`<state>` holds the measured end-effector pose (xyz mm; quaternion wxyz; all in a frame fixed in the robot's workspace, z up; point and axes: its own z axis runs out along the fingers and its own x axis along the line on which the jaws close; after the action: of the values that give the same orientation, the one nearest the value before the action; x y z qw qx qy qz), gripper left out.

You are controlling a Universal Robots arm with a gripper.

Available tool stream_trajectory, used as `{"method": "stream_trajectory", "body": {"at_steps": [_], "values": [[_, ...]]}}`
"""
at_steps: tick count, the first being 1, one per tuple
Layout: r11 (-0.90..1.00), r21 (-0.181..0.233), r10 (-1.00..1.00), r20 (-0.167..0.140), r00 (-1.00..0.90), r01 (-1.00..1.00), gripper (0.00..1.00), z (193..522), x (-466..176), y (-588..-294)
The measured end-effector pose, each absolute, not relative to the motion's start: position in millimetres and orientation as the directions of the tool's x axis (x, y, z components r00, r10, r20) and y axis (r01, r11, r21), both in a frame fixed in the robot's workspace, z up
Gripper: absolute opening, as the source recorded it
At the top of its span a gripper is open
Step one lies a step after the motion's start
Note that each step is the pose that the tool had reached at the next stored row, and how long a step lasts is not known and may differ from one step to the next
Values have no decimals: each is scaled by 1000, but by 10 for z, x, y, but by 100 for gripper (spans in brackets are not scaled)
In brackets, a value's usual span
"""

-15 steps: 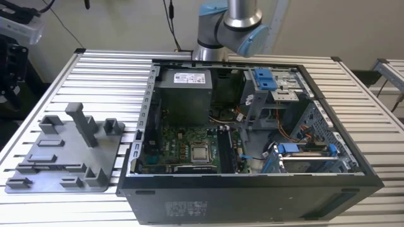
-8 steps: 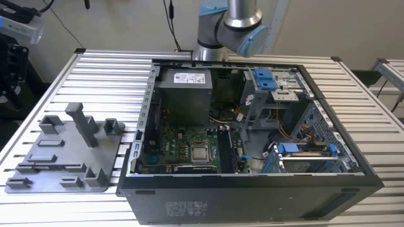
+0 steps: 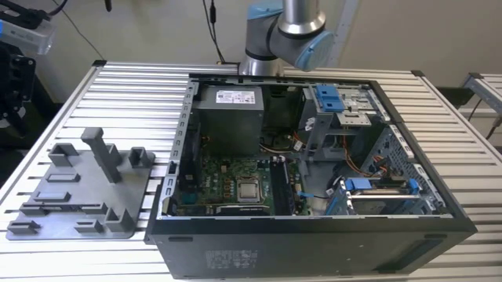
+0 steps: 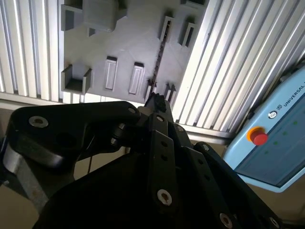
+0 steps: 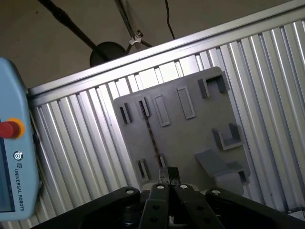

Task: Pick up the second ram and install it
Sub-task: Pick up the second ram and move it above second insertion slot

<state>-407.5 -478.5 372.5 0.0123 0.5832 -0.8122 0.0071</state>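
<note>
The hand (image 5: 168,174) is hovering high over the grey holder tray (image 5: 190,138). In both wrist views its fingertips are sitting together with nothing between them. The second ram (image 5: 151,136) is standing on its long edge in the tray's slots, showing as a thin dark line. The tips are roughly lined up over its near end but are well apart from it. In the exterior view the tray (image 3: 86,188) is lying on the slatted desk (image 3: 141,106), just beside the open computer case (image 3: 314,247) on the exterior view's left. A light blue pendant (image 5: 12,157) with a red button is resting near the desk's edge. The likeliest trouble appears to be the stick's slimness. If the fingers are coming down without parting, or slightly off its line, a tip could be landing on the top edge instead of straddling it, pressing the stick into its slots or tipping it. A small twist of the wrist against the stick's length could be giving a skewed grip. A pull that is not straight up could be binding it in the slots and dragging the light tray along.
</note>
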Motion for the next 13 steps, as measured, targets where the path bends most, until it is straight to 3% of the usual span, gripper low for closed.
{"method": "stream_trajectory", "body": {"at_steps": [2,4,6,7,13], "values": [[319,3,-947,28,-319,-948,12,3726,-4075,-4785],[319,3,-947,28,-319,-948,24,3726,-4075,-4785],[319,3,-947,28,-319,-948,24,3725,-4075,-4785],[319,3,-947,28,-319,-948,30,3726,-4075,-4785],[317,3,-948,28,-317,-948,30,3726,-4075,-4785]]}}
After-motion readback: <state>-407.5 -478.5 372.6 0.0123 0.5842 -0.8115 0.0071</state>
